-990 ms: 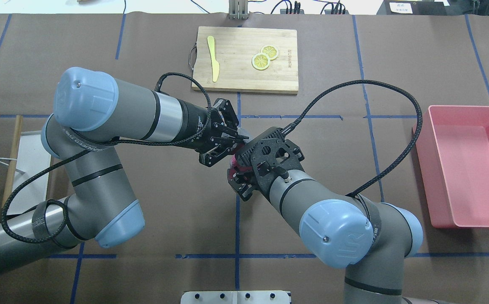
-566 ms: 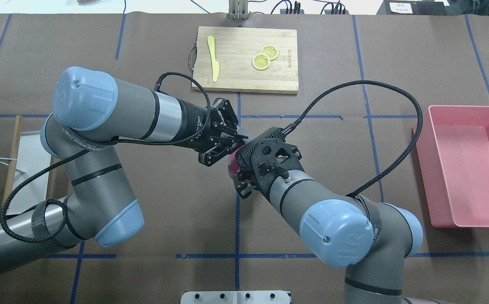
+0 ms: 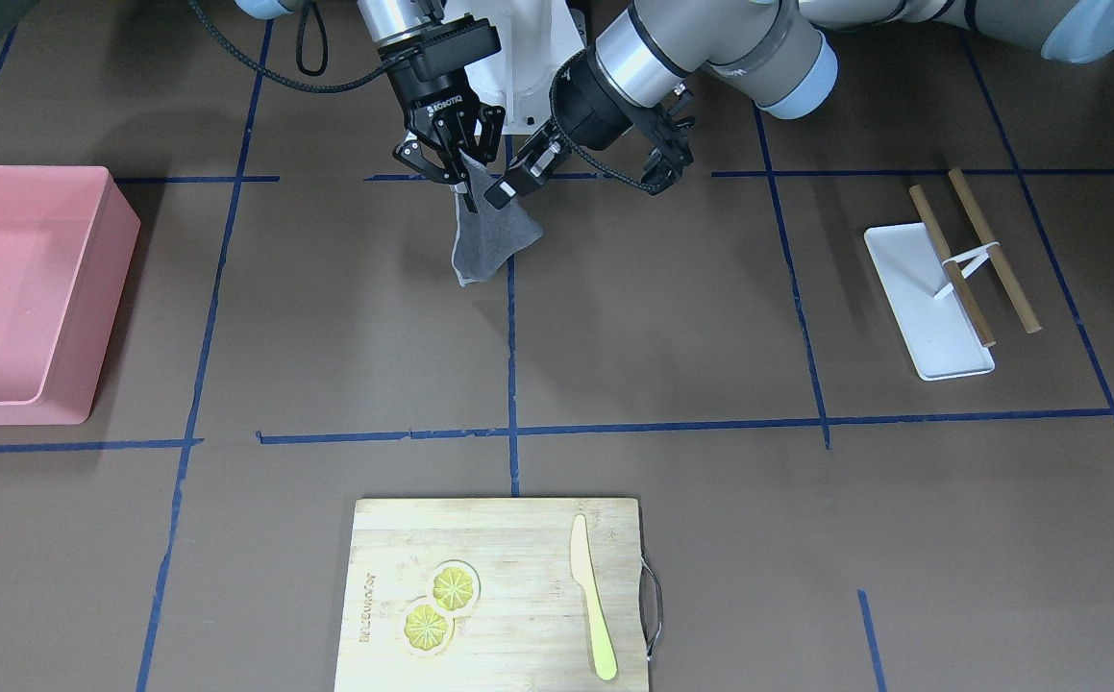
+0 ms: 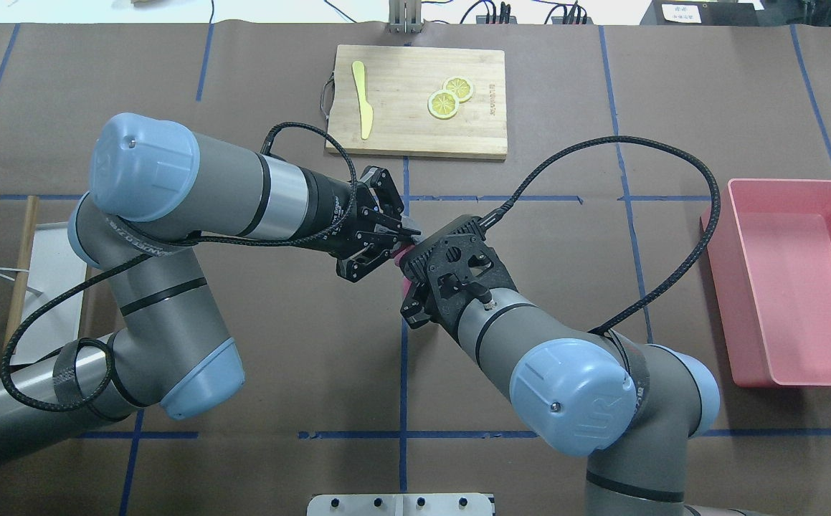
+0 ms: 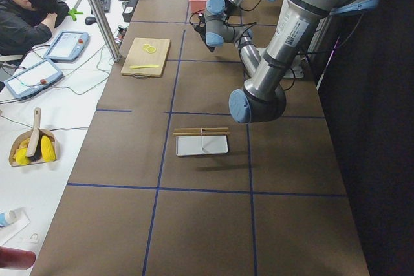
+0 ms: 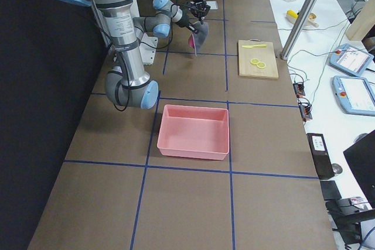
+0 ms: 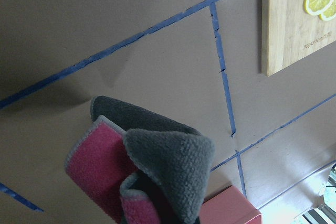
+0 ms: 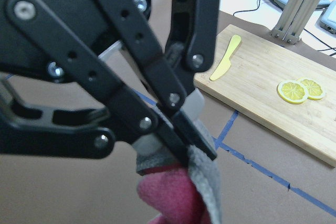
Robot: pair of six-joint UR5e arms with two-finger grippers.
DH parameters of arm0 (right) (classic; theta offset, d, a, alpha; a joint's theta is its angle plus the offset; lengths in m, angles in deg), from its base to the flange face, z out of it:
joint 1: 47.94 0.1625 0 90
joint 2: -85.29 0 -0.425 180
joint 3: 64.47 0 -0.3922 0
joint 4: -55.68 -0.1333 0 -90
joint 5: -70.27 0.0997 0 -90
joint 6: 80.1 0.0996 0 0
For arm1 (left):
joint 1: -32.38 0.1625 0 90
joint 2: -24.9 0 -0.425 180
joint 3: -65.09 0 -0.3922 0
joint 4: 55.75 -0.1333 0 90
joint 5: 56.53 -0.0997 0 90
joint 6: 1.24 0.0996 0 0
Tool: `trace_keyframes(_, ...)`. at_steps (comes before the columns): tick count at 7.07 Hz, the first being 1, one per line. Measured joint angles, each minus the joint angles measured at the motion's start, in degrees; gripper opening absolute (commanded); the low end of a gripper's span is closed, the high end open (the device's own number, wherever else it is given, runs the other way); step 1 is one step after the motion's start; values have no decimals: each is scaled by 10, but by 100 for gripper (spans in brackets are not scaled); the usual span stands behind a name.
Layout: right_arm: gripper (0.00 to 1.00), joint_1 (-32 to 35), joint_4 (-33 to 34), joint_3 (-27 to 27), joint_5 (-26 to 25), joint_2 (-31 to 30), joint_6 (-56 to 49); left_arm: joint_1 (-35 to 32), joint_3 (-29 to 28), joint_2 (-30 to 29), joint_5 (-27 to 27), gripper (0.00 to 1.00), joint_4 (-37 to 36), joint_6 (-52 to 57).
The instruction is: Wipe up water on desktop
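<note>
Front-facing: desktop beneath right hand.

Even, bright overhead light, soft shadows on the desktop; near gripper linkage blurred in the right wrist view.

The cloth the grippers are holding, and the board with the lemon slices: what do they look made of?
The cloth looks like microfibre or fleece, grey on one face and pink on the other: the left wrist view shows a fuzzy nap and soft folds. The board looks like bamboo or light wood, matte, with a straight strip grain and a dark side handle.
</note>
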Motion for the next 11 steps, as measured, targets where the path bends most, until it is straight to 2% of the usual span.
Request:
trace_keyframes(1, 0, 0, 0, 0, 0, 0, 6, 0, 0, 0, 0, 75, 0, 0)
trace_keyframes(2, 0, -1, 0, 0, 0, 0, 9, 0, 0, 0, 1, 100, 0, 2)
trace_keyframes(9, 0, 1, 0, -3, 1, 0, 11, -11, 3, 2, 4, 100, 2, 9)
trace_keyframes(11, 0, 3, 0, -3, 1, -1, 10, -44, 7, 11, 35, 100, -1, 9)
